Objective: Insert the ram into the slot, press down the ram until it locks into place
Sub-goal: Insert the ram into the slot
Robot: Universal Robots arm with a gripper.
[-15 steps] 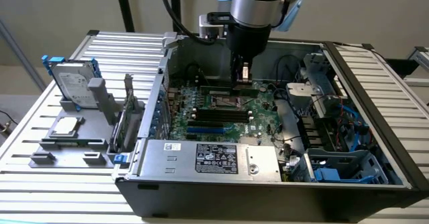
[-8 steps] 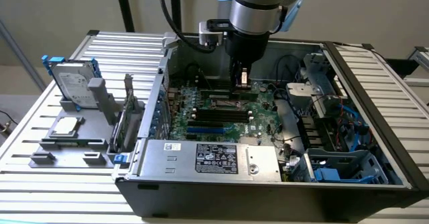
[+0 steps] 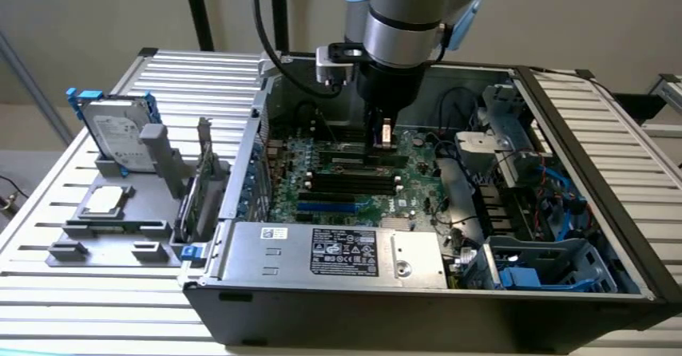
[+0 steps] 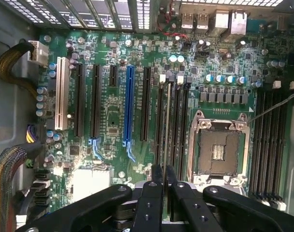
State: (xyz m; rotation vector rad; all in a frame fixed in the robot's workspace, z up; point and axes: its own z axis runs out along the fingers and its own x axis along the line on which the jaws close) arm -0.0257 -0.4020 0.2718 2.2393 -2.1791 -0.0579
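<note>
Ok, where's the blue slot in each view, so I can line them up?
Exterior view: the blue slot lies on the motherboard just behind the silver labelled box, nearer the camera than the hand.
Wrist view: the blue slot runs between black card slots, apart from the hand.
Shared landmark: the hand, shut on the ram edge-on over the memory sockets.

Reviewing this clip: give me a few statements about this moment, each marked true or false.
1. The gripper is shut on the ram. True.
2. The ram is lined up with the blue slot. False: the blue slot lies apart from it; the ram runs along the black memory slots, beside the CPU socket.
3. A cooler covers the CPU socket. False: the socket lies bare.
4. The hard drive stands upright outside the case. True.
</note>
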